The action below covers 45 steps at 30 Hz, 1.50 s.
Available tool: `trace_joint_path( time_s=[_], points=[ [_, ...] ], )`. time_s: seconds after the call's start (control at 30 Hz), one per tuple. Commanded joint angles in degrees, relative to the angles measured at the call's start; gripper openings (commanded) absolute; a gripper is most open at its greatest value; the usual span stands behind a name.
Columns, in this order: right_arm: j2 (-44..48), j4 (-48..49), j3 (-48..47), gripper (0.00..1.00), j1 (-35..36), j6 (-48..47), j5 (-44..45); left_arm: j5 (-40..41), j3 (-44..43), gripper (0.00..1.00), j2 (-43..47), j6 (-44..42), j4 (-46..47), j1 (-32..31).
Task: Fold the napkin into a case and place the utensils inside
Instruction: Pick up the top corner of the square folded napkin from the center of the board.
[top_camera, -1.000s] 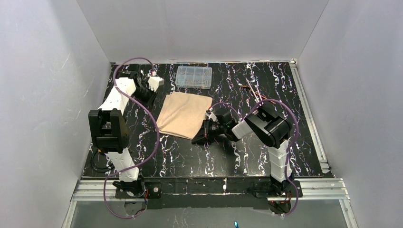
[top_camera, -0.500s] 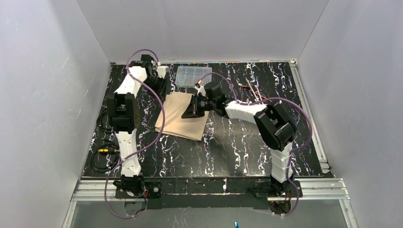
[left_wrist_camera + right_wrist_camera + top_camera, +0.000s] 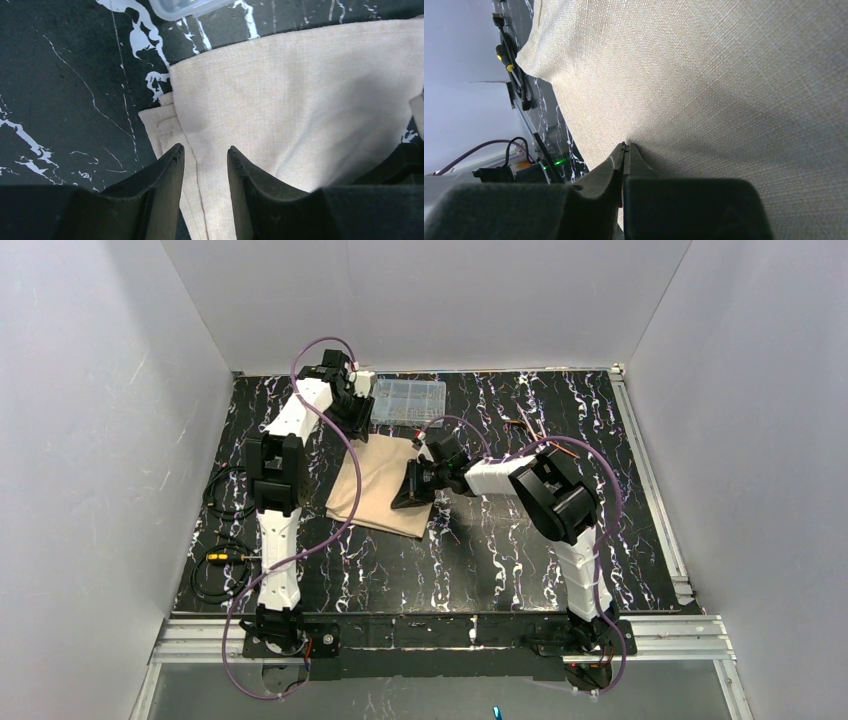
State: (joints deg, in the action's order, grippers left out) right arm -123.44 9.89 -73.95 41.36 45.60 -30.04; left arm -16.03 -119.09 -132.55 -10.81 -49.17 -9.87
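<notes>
The beige napkin (image 3: 372, 485) lies folded in layers on the black marbled table (image 3: 500, 550), left of centre. My left gripper (image 3: 362, 420) is open at the napkin's far corner. In the left wrist view its jaws (image 3: 205, 152) stand apart above the layered edge of the napkin (image 3: 300, 90). My right gripper (image 3: 412, 490) rests on the napkin's right part. In the right wrist view its jaws (image 3: 625, 146) are shut, tips pressed on the napkin (image 3: 724, 75), with no cloth seen between them. The copper utensils (image 3: 533, 433) lie at the far right, behind the right arm.
A clear plastic compartment box (image 3: 408, 401) stands at the back, just beyond the napkin; its corner shows in the left wrist view (image 3: 185, 6). Black cables (image 3: 222, 562) lie along the table's left edge. White walls close in three sides.
My right gripper moved from the napkin's near right corner up onto the cloth. My left arm swung from the far left toward the napkin's far corner by the box.
</notes>
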Motion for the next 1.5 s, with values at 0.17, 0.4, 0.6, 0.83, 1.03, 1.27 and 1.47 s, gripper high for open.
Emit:
trace_joint_path(
  time_s=[0.17, 0.4, 0.6, 0.83, 1.03, 1.27, 1.47],
  points=[
    [-1.2, 4.8, 6.1, 0.07, 0.0, 1.3, -1.0, -1.3, -2.9, 0.37, -4.5, 2.7, -0.2, 0.5],
    [-2.4, 7.6, 7.2, 0.06, 0.1, 2.7, -2.4, -2.8, -5.4, 0.35, -7.0, 4.5, 0.1, 0.5],
    [-2.8, 9.2, 8.1, 0.05, 0.0, 3.6, -3.2, -2.2, -2.8, 0.26, -5.1, 4.7, 2.9, 0.5],
    [-3.0, 9.7, 8.3, 0.04, 0.1, 3.7, -3.5, -2.2, -0.2, 0.15, -2.5, 5.0, 5.4, 0.5],
    [-3.6, 10.9, 8.4, 0.04, -0.1, 4.6, -4.1, -2.2, 1.4, 0.09, -0.3, 5.1, 7.2, 0.5],
    [-3.7, 10.7, 8.4, 0.04, -0.1, 4.3, -4.2, -2.8, 3.0, 0.07, 2.4, 4.6, 8.8, 0.5],
    [-3.9, 10.2, 8.3, 0.04, -0.4, 3.8, -4.2, -2.2, 5.9, 0.05, 5.9, 3.0, 10.7, 0.4]
  ],
)
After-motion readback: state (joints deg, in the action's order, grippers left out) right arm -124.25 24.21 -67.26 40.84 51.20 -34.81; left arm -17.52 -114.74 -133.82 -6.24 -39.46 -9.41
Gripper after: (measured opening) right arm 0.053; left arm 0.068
